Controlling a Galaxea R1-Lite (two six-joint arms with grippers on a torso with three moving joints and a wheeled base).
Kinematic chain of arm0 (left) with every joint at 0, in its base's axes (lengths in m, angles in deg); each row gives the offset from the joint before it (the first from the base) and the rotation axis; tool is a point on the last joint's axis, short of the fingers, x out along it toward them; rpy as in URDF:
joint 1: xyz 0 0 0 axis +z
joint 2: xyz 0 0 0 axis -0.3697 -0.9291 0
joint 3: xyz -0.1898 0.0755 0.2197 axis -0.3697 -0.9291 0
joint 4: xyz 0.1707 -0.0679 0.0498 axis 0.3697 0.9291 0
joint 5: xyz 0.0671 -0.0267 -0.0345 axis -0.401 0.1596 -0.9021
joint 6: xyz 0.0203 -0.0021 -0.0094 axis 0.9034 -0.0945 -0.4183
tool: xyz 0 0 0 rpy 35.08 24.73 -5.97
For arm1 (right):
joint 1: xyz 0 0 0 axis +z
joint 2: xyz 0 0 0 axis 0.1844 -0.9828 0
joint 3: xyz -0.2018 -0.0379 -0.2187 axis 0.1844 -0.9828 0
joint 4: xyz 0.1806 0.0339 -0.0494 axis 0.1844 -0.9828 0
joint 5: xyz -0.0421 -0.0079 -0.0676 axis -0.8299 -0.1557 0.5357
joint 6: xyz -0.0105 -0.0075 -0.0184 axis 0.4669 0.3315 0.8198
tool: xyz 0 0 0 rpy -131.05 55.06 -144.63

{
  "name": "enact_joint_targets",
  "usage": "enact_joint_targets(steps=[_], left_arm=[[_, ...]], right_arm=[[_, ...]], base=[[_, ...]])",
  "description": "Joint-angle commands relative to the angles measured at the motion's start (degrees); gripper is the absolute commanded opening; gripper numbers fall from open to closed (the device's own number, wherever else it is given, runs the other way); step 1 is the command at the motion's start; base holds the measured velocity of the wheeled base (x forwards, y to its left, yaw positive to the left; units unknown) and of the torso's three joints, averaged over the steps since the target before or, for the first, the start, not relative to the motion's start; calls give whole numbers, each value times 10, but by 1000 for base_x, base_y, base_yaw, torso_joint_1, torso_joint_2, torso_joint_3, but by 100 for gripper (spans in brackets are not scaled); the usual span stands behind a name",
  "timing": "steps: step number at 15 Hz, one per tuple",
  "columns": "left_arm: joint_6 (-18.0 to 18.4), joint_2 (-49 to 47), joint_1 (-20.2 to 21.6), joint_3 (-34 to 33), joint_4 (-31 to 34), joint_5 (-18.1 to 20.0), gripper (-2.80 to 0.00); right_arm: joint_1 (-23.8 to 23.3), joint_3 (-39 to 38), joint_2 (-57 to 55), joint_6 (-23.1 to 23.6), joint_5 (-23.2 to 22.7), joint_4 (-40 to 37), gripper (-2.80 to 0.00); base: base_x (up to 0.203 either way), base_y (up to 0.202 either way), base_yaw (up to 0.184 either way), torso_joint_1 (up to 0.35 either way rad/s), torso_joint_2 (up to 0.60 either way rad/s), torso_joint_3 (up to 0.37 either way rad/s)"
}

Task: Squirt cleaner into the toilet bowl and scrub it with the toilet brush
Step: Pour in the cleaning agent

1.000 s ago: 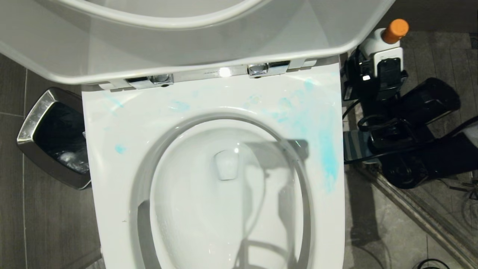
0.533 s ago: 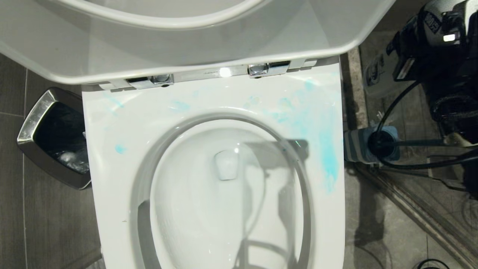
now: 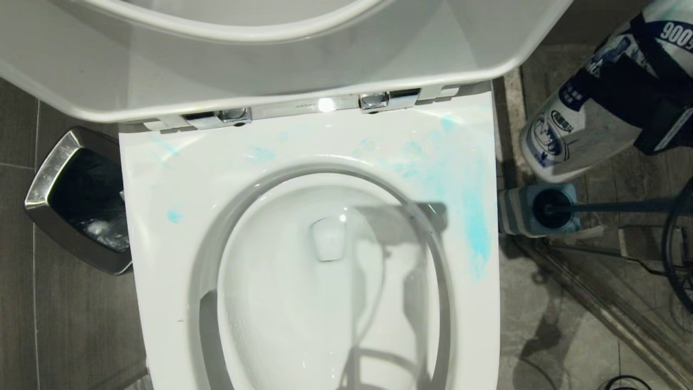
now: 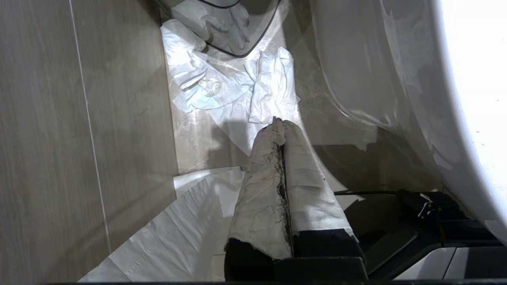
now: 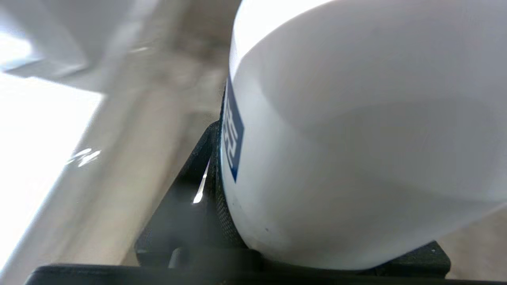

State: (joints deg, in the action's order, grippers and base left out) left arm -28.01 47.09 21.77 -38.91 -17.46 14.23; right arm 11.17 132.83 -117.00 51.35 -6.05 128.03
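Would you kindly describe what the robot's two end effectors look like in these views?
The left end effector has two long tapering fingers wrapped in grubby whitish tape with dark smudges along the seam, set on a black base. The right end effector is black, with a finely textured pad on its finger and a black crossbar behind.

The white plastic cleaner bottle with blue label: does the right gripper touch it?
Touching. In the right wrist view a black finger presses against the white cleaner bottle.
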Motion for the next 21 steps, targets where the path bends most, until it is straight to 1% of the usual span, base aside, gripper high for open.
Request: enact_joint_targets(steps=[1, 3, 4, 6, 7, 9, 17, 19, 21], left_arm=[[0, 0, 0, 0, 0, 0, -280], [0, 0, 0, 0, 0, 0, -280], [0, 0, 0, 0, 0, 0, -280], [0, 0, 0, 0, 0, 0, -280], [0, 0, 0, 0, 0, 0, -280], [0, 0, 0, 0, 0, 0, -280], [0, 0, 0, 0, 0, 0, -280], [-2, 0, 0, 0, 0, -1, -280], [-1, 0, 0, 0, -1, 0, -280]], right_arm=[[1, -7, 43, 10, -9, -16, -280], [1, -19, 58, 31, -5, -15, -280], [0, -20, 65, 33, 8, -16, -280], [1, -36, 76, 30, 50, -19, -280], [0, -49, 83, 29, 56, -19, -280], [1, -76, 94, 29, 57, -19, -280], [0, -73, 94, 32, 65, -22, -280], [0, -76, 94, 32, 78, -22, -280], [0, -80, 94, 32, 79, -22, -280]], base=[[0, 0, 0, 0, 0, 0], [0, 0, 0, 0, 0, 0], [0, 0, 0, 0, 0, 0], [0, 0, 0, 0, 0, 0], [0, 0, 0, 0, 0, 0], [0, 0, 0, 0, 0, 0], [0, 0, 0, 0, 0, 0], [0, 0, 0, 0, 0, 0], [0, 0, 0, 0, 0, 0]])
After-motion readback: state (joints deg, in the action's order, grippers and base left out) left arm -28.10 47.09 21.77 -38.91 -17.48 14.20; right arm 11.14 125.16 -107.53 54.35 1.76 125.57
